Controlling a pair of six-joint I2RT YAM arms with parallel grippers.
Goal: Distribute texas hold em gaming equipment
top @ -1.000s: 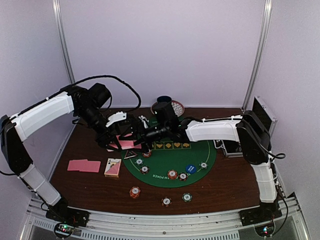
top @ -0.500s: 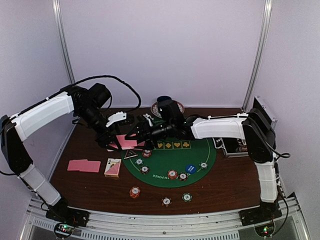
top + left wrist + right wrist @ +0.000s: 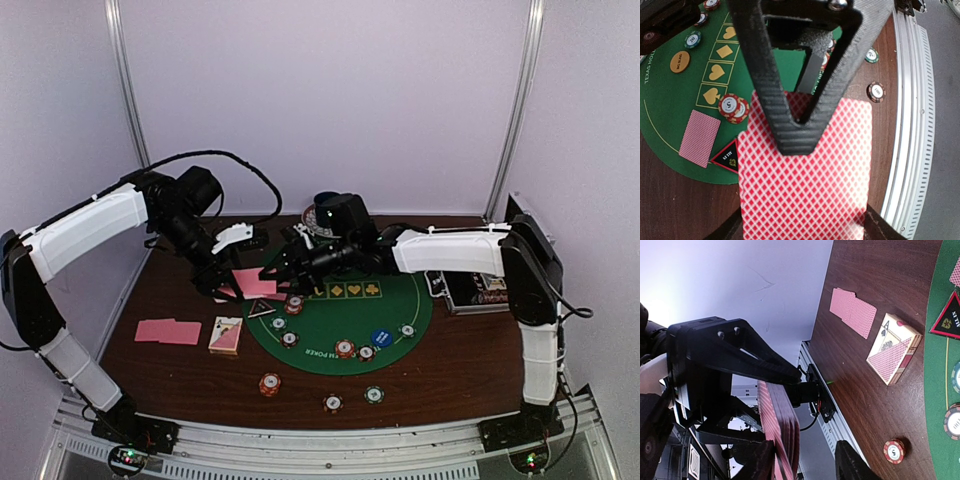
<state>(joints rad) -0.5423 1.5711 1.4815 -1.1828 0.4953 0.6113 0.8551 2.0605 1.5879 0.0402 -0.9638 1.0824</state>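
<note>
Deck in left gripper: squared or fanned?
Mostly squared stack. Right wrist view shows the pink-backed deck edge-on as one tight pack; left wrist view shows one card slid out of line.

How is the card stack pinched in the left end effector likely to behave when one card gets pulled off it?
The card stack is thin with smooth-looking faces, so the cards probably slide apart easily. Seen edge-on from the right wrist, its layers fan slightly, so a neighbour may drag along. A lone card would likely flex.

My brown table bore the green mat at centre, two pink-backed cards and a card box to its left, and three chips nearer me.
</note>
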